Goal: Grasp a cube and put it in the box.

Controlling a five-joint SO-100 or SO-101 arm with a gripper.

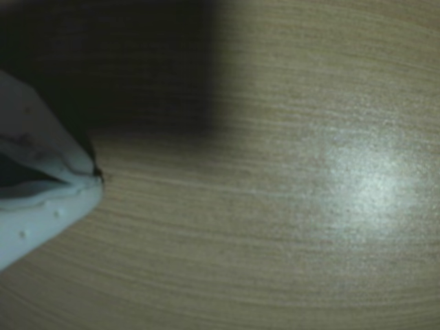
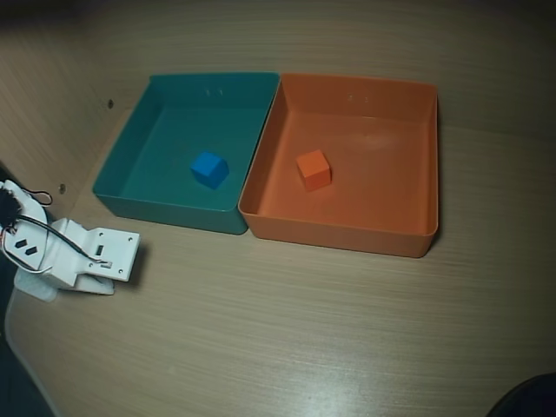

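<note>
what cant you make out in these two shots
- Fingers: the wrist view shows two blurred pale fingers, tips together, cut off by the left edge; their bases are unseen.
- Arm: the overhead view's left edge cuts it off.
- Orange cube, orange box: outside the wrist view.

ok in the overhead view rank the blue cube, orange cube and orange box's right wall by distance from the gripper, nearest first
From the gripper at lower left:
1. Blue cube, in the teal tray.
2. Orange cube, left-centre of the orange box.
3. Orange box's right wall, far right.
</note>
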